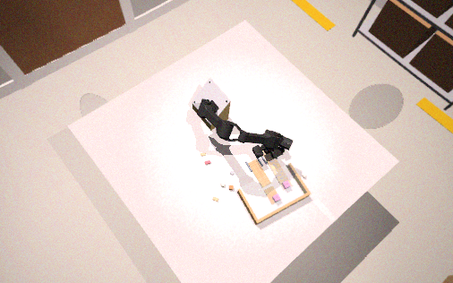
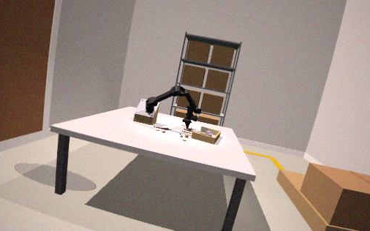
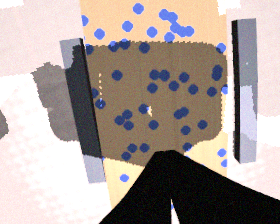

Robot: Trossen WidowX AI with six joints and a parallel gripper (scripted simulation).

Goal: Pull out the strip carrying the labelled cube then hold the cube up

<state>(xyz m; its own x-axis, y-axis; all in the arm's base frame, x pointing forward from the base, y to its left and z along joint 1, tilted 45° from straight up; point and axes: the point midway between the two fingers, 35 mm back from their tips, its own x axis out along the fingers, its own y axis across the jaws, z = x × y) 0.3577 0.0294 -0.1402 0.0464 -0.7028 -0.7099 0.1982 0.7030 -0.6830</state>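
My gripper [image 2: 188,129] [image 3: 164,160] is shut and empty. In the wrist view it hangs over a tan strip [image 3: 153,32] with blue dots, between two grey-blue rails [image 3: 248,65]; a dark shadow covers the strip's middle. It seems to be the right strip. A darker band crosses the left strip near its far end, where a pink cube [image 1: 276,198] sits; whether this is a break, I cannot tell. The right strip [image 1: 278,171], partly shadowed, has another pink cube [image 1: 286,184] at its far end. No label is readable on either cube.
A low wooden-walled tray [image 1: 284,208] [image 2: 204,137] surrounds the strips' far ends. Several small bits, including a red piece [image 1: 208,162] and an orange piece [image 1: 231,187], lie left of it. The arm's base box [image 2: 145,118] stands at the back left.
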